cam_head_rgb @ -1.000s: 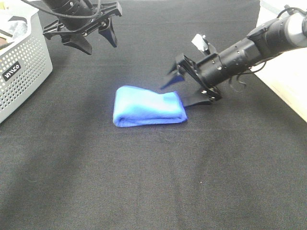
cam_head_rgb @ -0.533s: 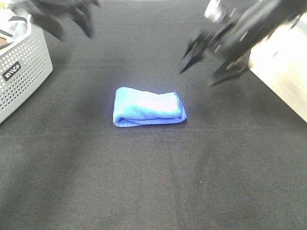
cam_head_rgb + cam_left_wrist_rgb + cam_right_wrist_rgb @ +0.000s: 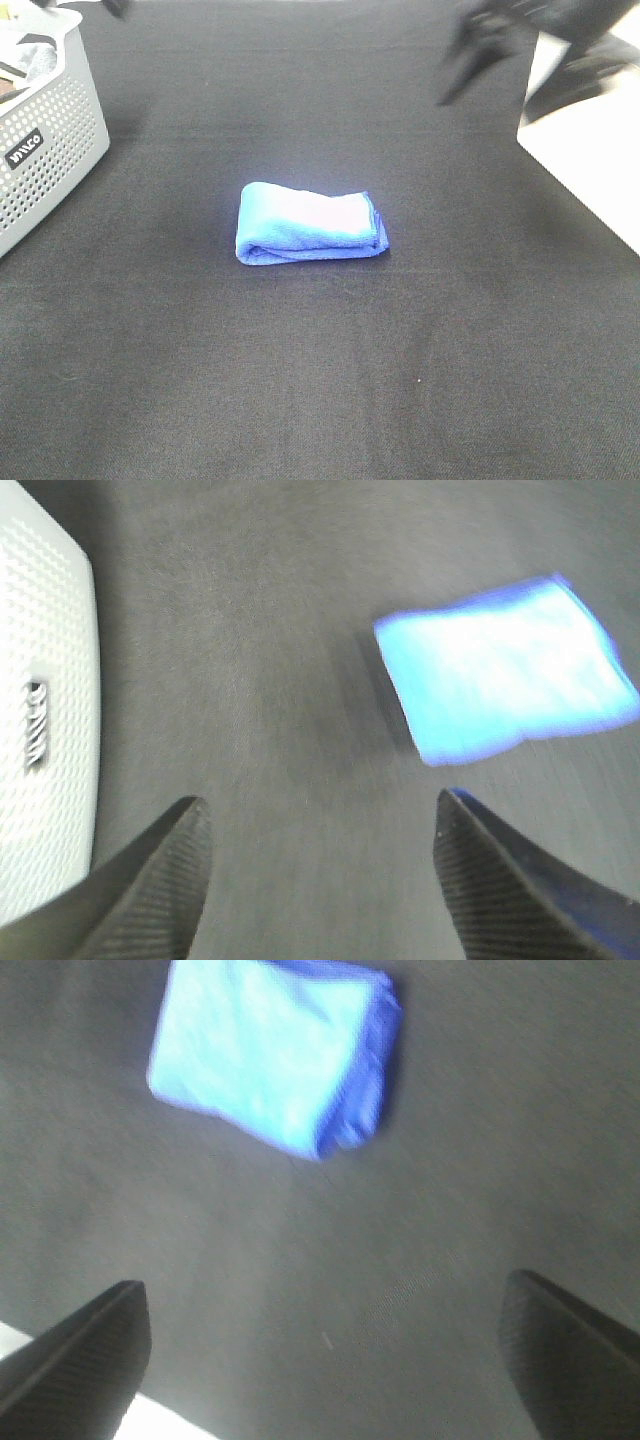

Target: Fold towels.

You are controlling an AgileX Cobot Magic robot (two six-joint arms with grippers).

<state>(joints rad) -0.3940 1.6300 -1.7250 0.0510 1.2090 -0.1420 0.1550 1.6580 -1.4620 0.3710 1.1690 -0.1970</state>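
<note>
We find blue towel [image 3: 311, 225] lying folded, compact bundle, mid black table [image 3: 300, 400]; we judge folding done, nothing obvious left; left gripper [image 3: 320, 870] jaws apart, empty; right gripper [image 3: 330, 1345] spread wide, empty; both well clear.

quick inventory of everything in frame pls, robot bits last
towel: 1, bright blue, folded into a compact rectangle, mid-table, touching nothing else
basket: 1, grey perforated plastic with a dark logo label, far left edge of the table, contents unclear
table cover: 1, black cloth, under everything
bare surface: 1, off-white, beyond the cover's right edge
left pincer: 1, black, open, empty, above the cover between basket and towel
right pincer: 1, black, open, empty, raised at far right, motion-blurred
</note>
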